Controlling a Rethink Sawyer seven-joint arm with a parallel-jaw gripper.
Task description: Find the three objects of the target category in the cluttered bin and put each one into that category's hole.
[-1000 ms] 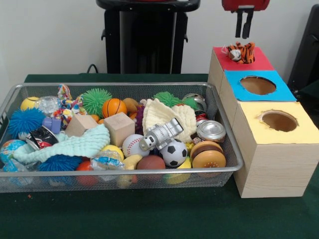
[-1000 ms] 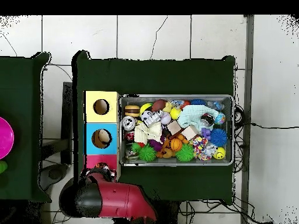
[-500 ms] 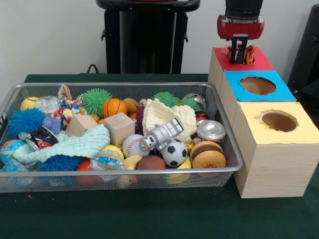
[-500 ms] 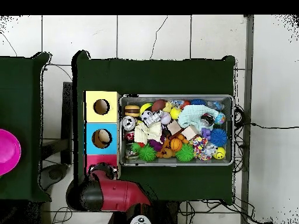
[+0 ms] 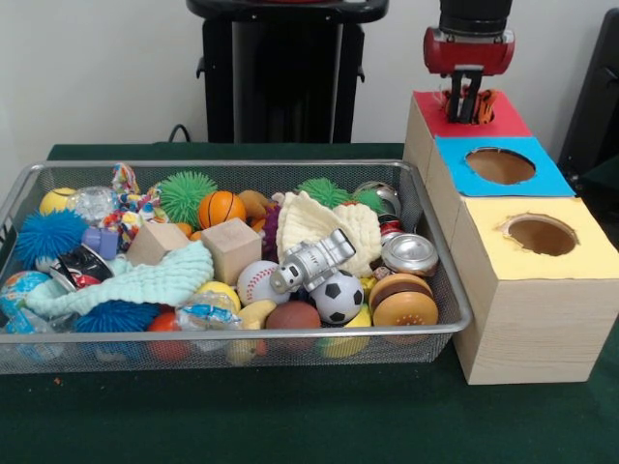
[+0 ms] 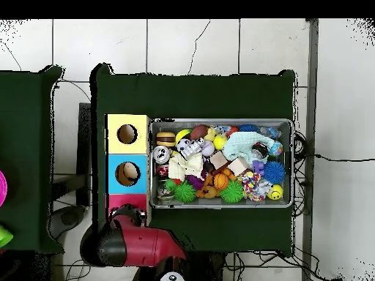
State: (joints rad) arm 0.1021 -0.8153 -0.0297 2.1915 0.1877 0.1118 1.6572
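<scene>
- The tiger-striped toy (image 5: 483, 101) sits at the red box top (image 5: 503, 118), partly hidden.
- The hand (image 5: 469, 108) points straight down, fingers close together against the toy; actual grip unclear.
- The wire-mesh bin (image 5: 440, 280) lies beside the boxes on the counter (image 5: 290, 416).

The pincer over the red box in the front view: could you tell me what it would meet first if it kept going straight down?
The pincer points down at the orange tiger-striped toy on the red-topped box, so it would likely meet that toy first; depth is unclear.
</scene>
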